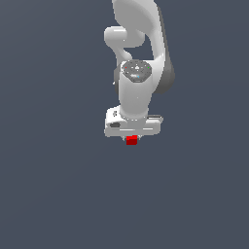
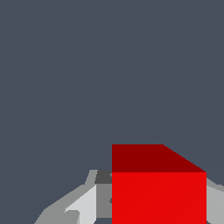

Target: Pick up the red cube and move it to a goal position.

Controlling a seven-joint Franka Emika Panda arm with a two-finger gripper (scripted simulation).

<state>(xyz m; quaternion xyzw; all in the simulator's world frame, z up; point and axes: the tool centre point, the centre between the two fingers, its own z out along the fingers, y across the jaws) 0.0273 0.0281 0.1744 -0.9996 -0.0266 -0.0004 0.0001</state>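
The red cube (image 1: 131, 140) is a tiny bright red block right under the white hand of my arm, in the middle of the exterior view. My gripper (image 1: 131, 141) points downward, and its short fingers hug the cube's two sides. In the wrist view the red cube (image 2: 158, 192) fills the space between the grey fingers (image 2: 85, 205), touching them on both sides, so the gripper (image 2: 157, 212) is shut on it. I cannot tell whether the cube rests on the surface or hangs above it. No goal marker shows.
A plain dark blue-grey surface (image 1: 53, 185) fills both views. The white arm (image 1: 138, 53) rises behind the hand toward the top of the exterior view.
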